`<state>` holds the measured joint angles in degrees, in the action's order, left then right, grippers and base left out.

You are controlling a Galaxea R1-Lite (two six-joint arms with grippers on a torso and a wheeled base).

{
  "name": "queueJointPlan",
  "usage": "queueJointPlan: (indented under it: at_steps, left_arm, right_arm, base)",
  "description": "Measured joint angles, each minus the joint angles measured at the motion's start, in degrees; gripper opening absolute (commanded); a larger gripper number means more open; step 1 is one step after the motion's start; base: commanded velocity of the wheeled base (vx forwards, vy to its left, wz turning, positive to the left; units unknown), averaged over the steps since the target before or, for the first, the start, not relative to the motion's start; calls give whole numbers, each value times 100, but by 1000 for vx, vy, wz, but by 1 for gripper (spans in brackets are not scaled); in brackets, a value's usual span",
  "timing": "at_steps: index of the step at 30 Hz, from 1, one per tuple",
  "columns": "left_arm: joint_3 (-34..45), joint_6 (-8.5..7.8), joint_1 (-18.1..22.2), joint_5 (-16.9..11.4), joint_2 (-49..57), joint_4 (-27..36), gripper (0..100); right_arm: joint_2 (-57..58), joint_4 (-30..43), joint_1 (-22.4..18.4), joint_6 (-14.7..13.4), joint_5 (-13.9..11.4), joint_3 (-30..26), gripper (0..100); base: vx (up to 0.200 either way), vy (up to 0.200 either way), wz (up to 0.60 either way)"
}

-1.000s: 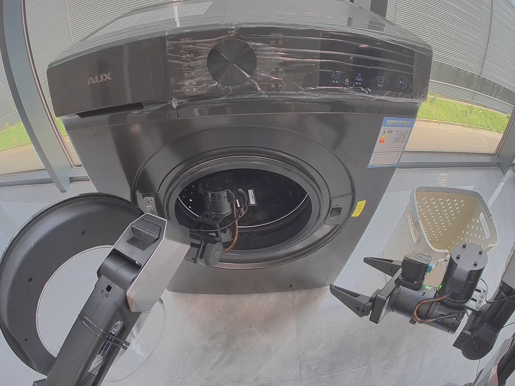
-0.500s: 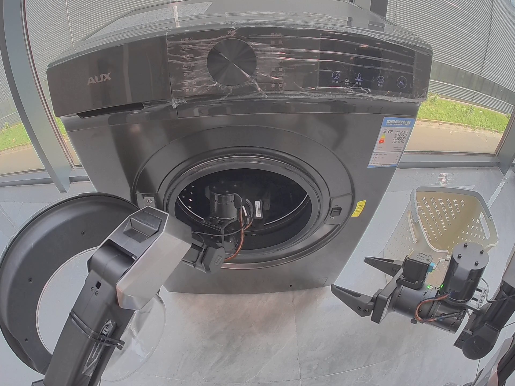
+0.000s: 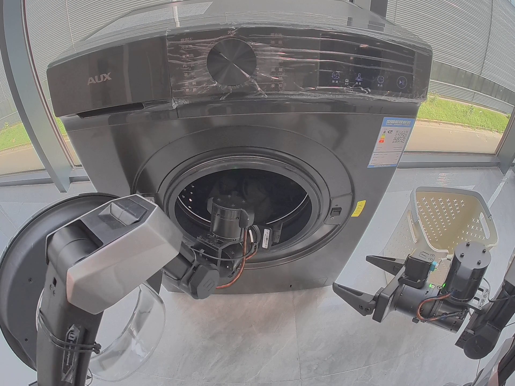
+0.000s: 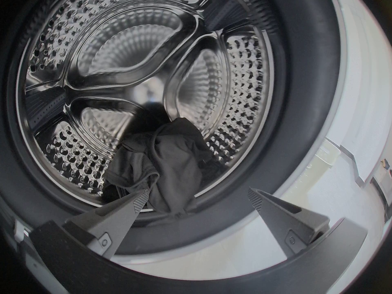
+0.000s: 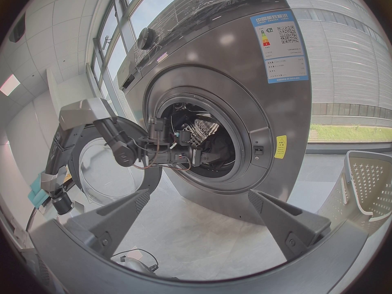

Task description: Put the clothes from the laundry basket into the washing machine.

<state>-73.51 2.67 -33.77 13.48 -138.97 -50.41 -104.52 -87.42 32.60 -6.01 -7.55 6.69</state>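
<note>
I'm seeing a dark garment (image 4: 163, 164) lying crumpled at the bottom of the drum (image 4: 134, 50), just beyond the left fingers (image 4: 118, 215) and apart from their tips. Those fingers are hanging spread and empty at the mouth of the washing machine (image 3: 241, 130), so I'm judging this piece delivered. The laundry basket (image 3: 450, 190) is standing just behind the right fingers (image 3: 383, 264), which are also spread and holding nothing. Its perforated inner wall is showing bare where I can see it, so I'm reckoning little or nothing is left to load.
</note>
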Motion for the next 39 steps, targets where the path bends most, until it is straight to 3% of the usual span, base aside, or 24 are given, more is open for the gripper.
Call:
queueJointPlan:
  at_steps: [11,22,29,33,39]
  left_arm:
    - [1736,-24,-539,-180,986,-490,100]
    - [3594,56,-1024,-134,2492,-1307,100]
    - [4658,274,-1047,-87,3864,-1441,100]
    - [5364,419,-1054,-87,4662,-1459,100]
    - [6006,538,-997,252,5370,-1518,100]
  right_arm:
    - [9,0,-10,-4,0,-50,100]
    - [41,0,-22,-4,9,-107,100]
    - [212,5,-145,13,117,-107,100]
    - [444,35,-243,21,363,-162,100]
    - [1023,93,-344,33,572,-450,100]
  base:
    - [0,0,0]
    - [0,0,0]
    - [0,0,0]
    - [0,0,0]
    - [-67,0,0]
